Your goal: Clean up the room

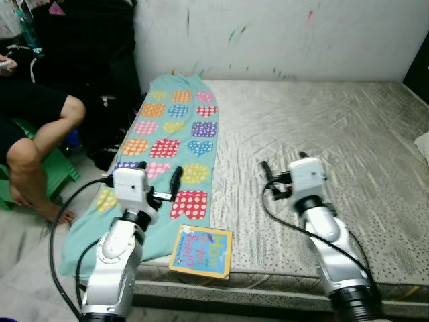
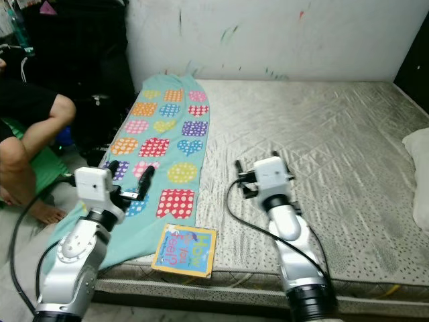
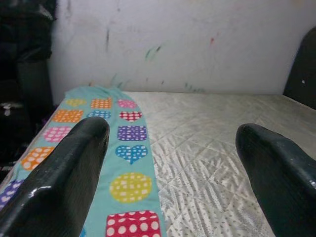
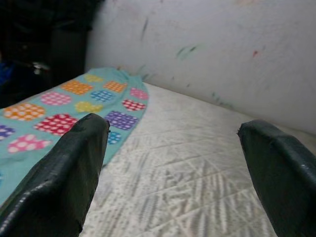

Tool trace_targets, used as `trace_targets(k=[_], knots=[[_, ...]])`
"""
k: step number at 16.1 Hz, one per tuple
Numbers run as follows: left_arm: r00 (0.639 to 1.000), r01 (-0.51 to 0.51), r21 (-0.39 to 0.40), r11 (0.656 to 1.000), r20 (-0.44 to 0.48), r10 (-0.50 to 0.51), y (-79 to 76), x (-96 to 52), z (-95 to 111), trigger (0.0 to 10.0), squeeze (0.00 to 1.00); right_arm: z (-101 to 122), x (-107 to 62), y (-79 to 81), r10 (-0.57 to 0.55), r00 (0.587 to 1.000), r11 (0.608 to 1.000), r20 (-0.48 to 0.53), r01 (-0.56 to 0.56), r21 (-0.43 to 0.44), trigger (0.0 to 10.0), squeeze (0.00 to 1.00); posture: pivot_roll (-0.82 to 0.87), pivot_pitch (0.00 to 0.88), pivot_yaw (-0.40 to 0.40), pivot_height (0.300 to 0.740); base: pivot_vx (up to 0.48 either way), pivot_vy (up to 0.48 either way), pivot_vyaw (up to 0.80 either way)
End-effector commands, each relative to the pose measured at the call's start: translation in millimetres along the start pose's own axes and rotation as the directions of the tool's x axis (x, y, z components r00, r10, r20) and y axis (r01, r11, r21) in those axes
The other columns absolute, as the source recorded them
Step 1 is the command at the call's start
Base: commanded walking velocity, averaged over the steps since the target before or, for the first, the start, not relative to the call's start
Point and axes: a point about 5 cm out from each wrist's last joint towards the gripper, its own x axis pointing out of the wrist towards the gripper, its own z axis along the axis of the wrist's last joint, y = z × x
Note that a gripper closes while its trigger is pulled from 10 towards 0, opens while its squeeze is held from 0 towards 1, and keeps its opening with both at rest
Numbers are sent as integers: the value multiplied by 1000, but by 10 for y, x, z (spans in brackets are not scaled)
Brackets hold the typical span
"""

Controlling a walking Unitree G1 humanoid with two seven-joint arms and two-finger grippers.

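Observation:
A teal blanket with bright dotted patches lies along the left side of a bare grey mattress and hangs over its front left corner. A children's book lies flat at the mattress's front edge, beside the blanket. My left gripper hovers open over the near part of the blanket, nothing between its fingers. My right gripper is open too, over bare mattress to the right of the blanket, and holds nothing. In the right wrist view the blanket lies off to one side.
A person sits at the far left on a green stool, bare foot on the floor close to my left arm. Dark furniture stands against the marked white wall. A white pillow lies at the mattress's right edge.

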Motion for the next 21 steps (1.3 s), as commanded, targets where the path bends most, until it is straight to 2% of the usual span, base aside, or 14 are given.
trace_targets(k=[1, 10, 20, 21], knots=[[1000, -17, 20, 1000, -17, 17, 49, -10, -18, 10000, 0, 17, 14, 34, 12, 1000, 1000, 9, -12, 9, 10000, 0, -80, 0, 34, 740, 0, -274, 0], [1000, -13, 20, 1000, -16, 14, 43, 9, -17, 10000, 0, 14, 21, 31, 12, 1000, 1000, 9, -12, 6, 10000, 0, -83, 0, 36, 740, 0, -261, 0], [1000, -11, 24, 1000, -14, 12, 35, 16, -17, 10000, 0, 14, 26, 33, 16, 1000, 1000, 13, -16, 1, 10000, 0, -83, 0, 36, 740, 0, -48, 0], [1000, -17, -4, 1000, -7, 17, 34, 16, -12, 10000, 0, 12, 26, 36, 17, 1000, 1000, 13, -17, 2, 10000, 0, -84, 0, 37, 740, 0, 0, 0]])
